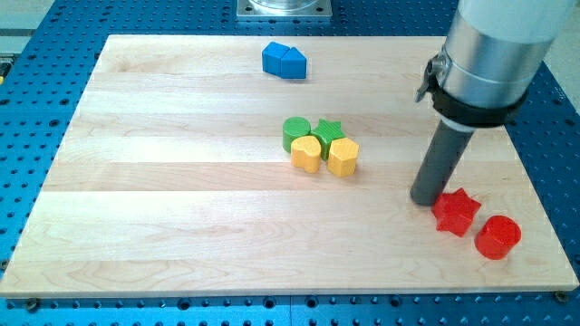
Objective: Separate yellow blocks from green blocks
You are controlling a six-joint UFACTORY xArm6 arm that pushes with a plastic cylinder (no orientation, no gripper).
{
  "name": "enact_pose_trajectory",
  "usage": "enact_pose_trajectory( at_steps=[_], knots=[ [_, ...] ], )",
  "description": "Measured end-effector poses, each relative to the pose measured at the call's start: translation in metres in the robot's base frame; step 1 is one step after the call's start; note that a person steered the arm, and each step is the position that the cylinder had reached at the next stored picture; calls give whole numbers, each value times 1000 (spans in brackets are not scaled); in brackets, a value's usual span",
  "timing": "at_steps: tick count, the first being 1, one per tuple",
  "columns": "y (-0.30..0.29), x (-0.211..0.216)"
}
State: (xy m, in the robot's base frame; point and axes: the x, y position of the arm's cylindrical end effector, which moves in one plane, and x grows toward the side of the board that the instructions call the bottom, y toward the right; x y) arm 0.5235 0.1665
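You are looking at a wooden board (181, 226) on a blue perforated table (36, 109), and on it the separation has not begun as far as this view shows. Near the board's middle the four task blocks sit packed in one tight cluster: the green cylinder (295, 133) and the green star (328, 130) along the upper side, the yellow heart-like block (306, 153) and the yellow hexagon (343, 156) along the lower side, each touching its neighbours. Your arm carries no pincer at all, only a dark rod, so nothing is held or clamped. My tip (424, 200) rests on the board well to the view's right of that cluster, just beside the red star (455, 212), with the red cylinder (497, 236) a little farther toward the lower right. Two blue blocks (285, 61), touching each other, lie apart near the view's top. By my judgement everything is left: the tip must travel back left and wedge between the two rows.
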Motion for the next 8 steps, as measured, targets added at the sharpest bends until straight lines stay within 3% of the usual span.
enact_pose_trajectory(
  at_steps=[2, 3, 4, 5, 6, 7, 8],
  knots=[
    [11, 1],
    [-25, -5],
    [-149, 9],
    [-189, -30],
    [-187, -78],
    [-185, -93],
    [-130, -79]
  ],
)
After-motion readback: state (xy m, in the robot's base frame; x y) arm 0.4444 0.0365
